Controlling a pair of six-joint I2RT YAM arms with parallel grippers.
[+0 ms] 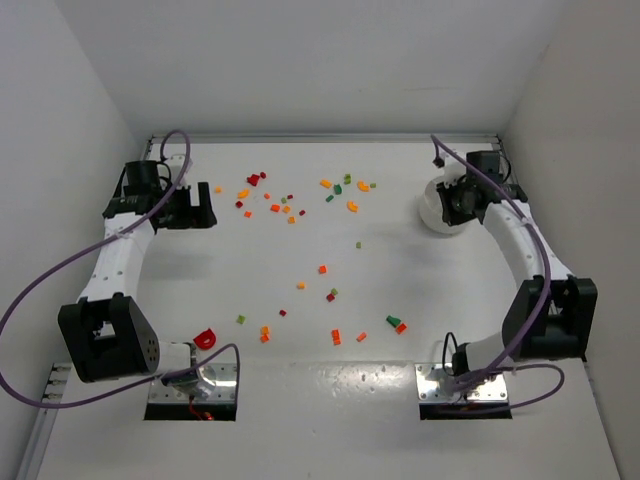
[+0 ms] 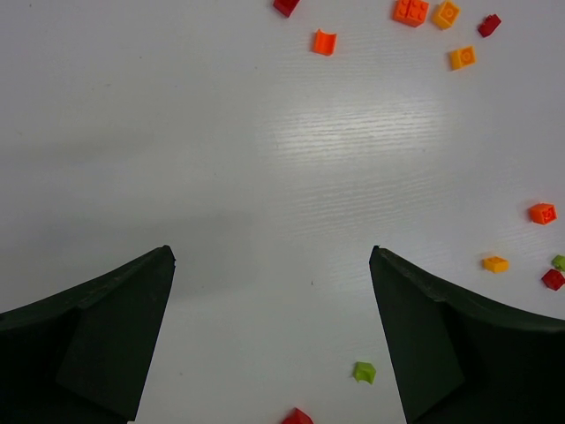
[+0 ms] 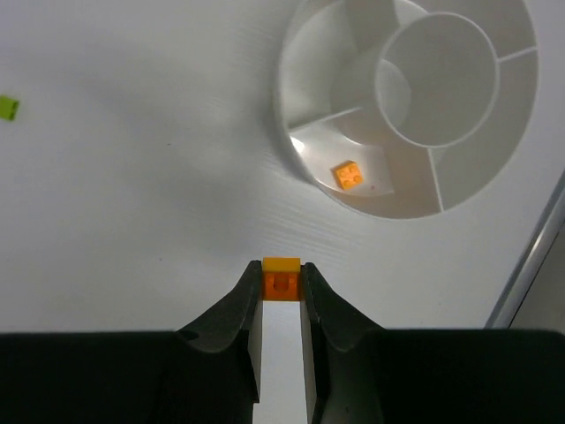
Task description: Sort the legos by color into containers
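Note:
Tiny red, orange, yellow and green legos (image 1: pixel 285 205) lie scattered over the white table from the far middle to the near middle. My right gripper (image 3: pixel 282 276) is shut on a small orange lego (image 3: pixel 282 283) and hangs just short of the round white dish (image 3: pixel 291 132). One orange lego (image 3: pixel 348 174) lies in the dish compartment nearest the gripper. In the top view the right gripper (image 1: pixel 462 200) partly hides the dish (image 1: pixel 436 218). My left gripper (image 2: pixel 272 256) stands open above bare table at the far left (image 1: pixel 195 208), with a green lego (image 2: pixel 364 372) well away from it, toward the near edge.
White walls close the table on the left, back and right. A metal edge strip (image 3: pixel 530 256) runs just past the dish. A red curved piece (image 1: pixel 206 339) lies near the left arm's base. More legos (image 2: pixel 424 12) lie ahead of the left gripper.

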